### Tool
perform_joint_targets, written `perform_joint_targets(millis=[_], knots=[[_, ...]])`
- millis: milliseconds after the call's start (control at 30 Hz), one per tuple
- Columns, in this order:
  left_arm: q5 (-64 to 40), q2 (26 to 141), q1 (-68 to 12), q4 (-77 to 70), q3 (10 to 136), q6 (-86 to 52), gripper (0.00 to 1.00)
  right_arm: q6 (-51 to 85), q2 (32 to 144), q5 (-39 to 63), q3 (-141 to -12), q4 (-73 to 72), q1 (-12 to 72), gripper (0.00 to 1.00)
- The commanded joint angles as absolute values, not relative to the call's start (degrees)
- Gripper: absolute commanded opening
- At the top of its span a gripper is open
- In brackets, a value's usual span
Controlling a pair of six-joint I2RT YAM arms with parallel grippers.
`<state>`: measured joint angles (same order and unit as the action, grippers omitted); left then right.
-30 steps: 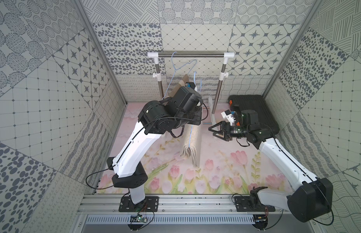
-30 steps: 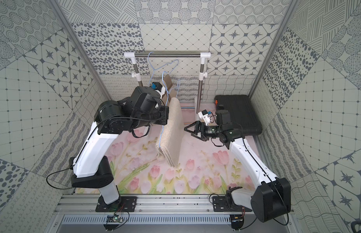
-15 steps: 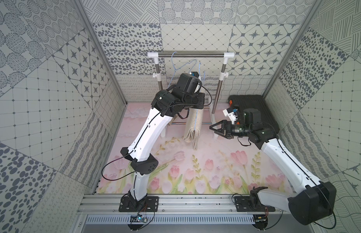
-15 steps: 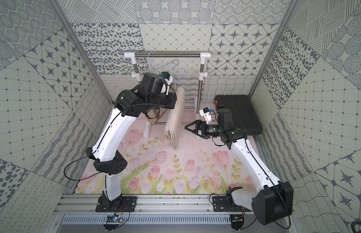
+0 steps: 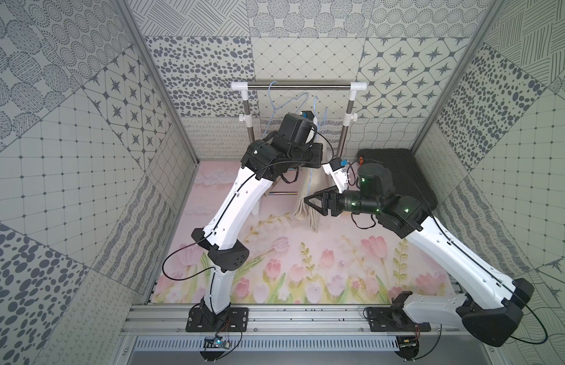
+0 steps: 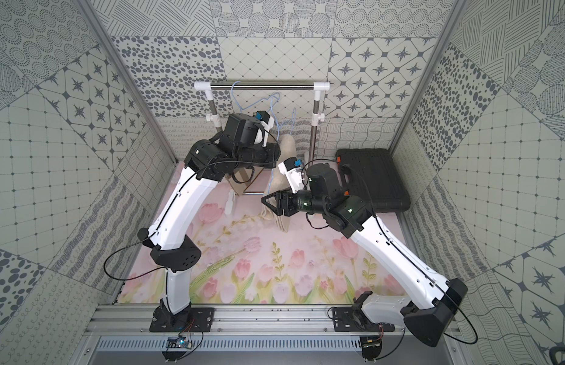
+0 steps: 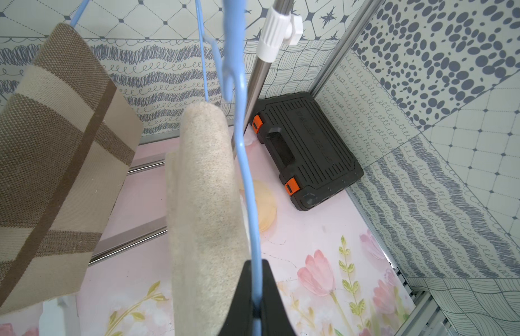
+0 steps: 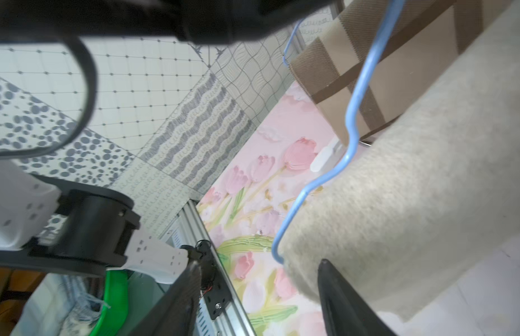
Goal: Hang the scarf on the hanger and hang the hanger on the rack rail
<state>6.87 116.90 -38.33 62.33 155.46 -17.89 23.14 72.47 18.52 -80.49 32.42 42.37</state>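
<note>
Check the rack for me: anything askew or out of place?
Only the hanger carrying the scarf: its hook is off the rail, and the left gripper holds it. The right gripper, jaws apart, sits at the scarf's top fold.

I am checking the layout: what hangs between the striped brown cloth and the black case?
The beige scarf, draped on the blue hanger, and the rack's metal post; the left wrist view shows it.
</note>
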Motion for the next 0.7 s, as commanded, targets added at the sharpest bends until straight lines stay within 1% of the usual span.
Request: perform_joint_targets(millis=[0, 100, 167, 500, 667], knots=[[6.2, 115.0, -38.1, 54.8, 154.6, -17.0, 0.0, 18.8, 73.0, 3.5, -82.4, 32.2, 45.0, 0.63], [6.0, 114.3, -38.1, 54.4, 153.8, -17.2, 0.0, 17.7, 72.3, -3.4, -82.7, 31.6, 47.1, 0.62], [5.9, 114.0, -38.2, 54.1, 153.3, -17.2, 0.0, 17.6, 71.8, -6.0, -82.3, 30.2, 47.7, 0.62], [6.3, 112.2, -38.3, 52.4, 149.4, -18.3, 0.0, 17.7, 73.1, -9.8, -83.4, 22.9, 49.3, 0.62], [7.1, 111.5, -38.6, 51.3, 147.6, -19.1, 0.0, 16.9, 75.8, -12.1, -84.5, 21.1, 49.6, 0.62]])
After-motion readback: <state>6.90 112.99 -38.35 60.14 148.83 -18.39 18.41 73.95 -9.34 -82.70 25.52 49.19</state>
